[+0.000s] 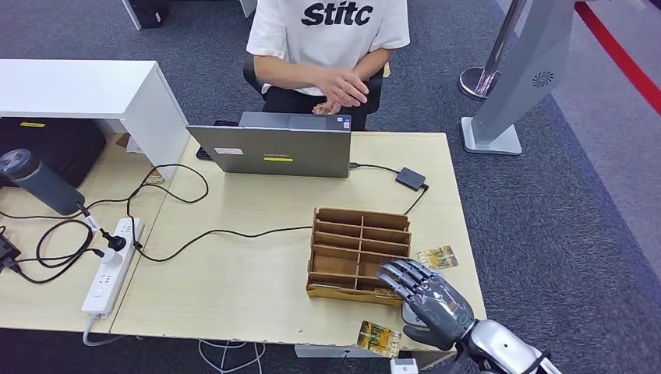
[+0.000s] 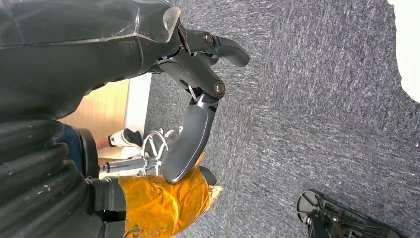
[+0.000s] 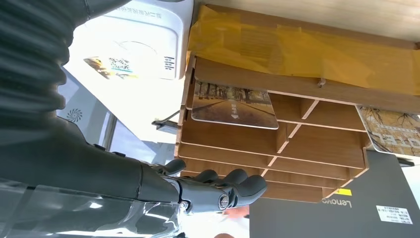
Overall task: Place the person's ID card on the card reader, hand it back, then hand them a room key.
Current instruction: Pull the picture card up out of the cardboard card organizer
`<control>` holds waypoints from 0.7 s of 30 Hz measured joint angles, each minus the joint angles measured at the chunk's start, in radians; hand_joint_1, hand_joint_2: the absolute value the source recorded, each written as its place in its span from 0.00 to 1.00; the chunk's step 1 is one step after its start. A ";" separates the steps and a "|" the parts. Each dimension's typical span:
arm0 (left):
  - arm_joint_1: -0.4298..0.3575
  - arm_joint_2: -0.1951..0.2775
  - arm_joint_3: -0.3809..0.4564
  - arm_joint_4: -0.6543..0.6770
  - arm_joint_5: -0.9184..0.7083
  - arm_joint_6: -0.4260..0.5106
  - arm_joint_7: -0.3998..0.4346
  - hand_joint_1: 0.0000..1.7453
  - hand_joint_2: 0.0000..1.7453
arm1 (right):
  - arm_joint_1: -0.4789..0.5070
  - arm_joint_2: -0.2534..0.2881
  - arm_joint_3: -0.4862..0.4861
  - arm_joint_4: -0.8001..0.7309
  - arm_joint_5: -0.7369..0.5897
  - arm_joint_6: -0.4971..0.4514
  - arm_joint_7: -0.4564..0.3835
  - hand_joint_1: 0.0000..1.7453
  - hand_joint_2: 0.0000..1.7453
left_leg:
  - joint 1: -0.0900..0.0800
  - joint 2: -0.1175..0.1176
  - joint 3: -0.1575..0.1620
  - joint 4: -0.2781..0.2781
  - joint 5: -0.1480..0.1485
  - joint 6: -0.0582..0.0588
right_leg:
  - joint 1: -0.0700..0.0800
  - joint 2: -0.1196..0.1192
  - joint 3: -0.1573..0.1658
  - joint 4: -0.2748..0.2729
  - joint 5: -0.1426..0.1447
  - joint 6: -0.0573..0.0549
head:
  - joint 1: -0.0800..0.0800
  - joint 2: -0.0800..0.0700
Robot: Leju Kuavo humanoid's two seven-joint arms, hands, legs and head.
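Room key cards: one card [image 3: 233, 105] printed with a tree-lined road stands in a near compartment of the wooden organizer, seen in the right wrist view. A second printed card [image 3: 391, 130] shows at that box's near left corner. In the head view a card [image 1: 438, 257] lies flat on the table just beside the box's right side, and another card [image 1: 379, 338] lies at the table's near edge.
Card reader: a white device [image 3: 133, 47] with a printed card [image 3: 111, 67] resting on its top sits just beside the organizer in the right wrist view; in the head view the hand covers most of it.
Right hand: the right hand [image 1: 427, 300] hovers palm down over the near right corner of the wooden organizer [image 1: 351, 251], fingers [image 1: 401, 273] extended, side by side and slightly apart, holding nothing.
Left hand: the left hand [image 2: 198, 94] hangs above grey carpet, fingers loosely curled and apart, nothing in them.
Person: a person [image 1: 331, 47] in a white printed T-shirt sits across the table, one hand [image 1: 343, 88] raised above the laptop's far side.
Table: a light wooden table [image 1: 234, 273] carries a grey laptop [image 1: 273, 148], a small black box [image 1: 411, 178] on a cable, and a white power strip [image 1: 111, 265].
Left side: a dark flask [image 1: 40, 181] lies tilted near a white cabinet [image 1: 86, 89].
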 joint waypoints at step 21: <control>0.000 0.000 0.000 0.000 -0.016 0.000 0.000 0.00 1.00 | 0.000 -0.002 -0.001 0.001 -0.033 0.004 -0.023 0.00 1.00 | 0.000 0.000 0.000 0.000 0.000 0.000 | 0.000 0.000 0.000 0.000 0.000 0.000 | 0.000 0.000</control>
